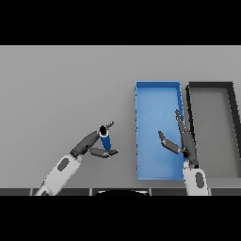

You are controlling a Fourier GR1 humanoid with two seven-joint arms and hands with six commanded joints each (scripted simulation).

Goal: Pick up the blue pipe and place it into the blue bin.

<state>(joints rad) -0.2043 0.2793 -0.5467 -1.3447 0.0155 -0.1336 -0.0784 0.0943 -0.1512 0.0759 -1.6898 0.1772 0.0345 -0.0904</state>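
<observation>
While the dark-fingered left hand (94, 143) sits at about seven o'clock on the grey counter (61, 94), its fingers and thumb are still open on either side of the short blue cylindrical pipe (106, 140), which stands nearly upright with its dark open end facing up. Whether the pipe's base rests on the counter or is just clear of it cannot be told. The hand has still to close on the pipe; if the pinch is shallow, in my judgement a quick swing toward three o'clock could let the pipe rotate or slip out short of its goal. At about five o'clock the right hand (181, 141) holds nothing, fingers straight and spread, hovering over the near right part of the shallow blue rectangular bin (141, 94); it may obstruct the drop or collide with the arriving arm. Farther right lies a dark grey rectangular bin (230, 94), touching or just beside the blue one; overshooting could land the pipe there.
</observation>
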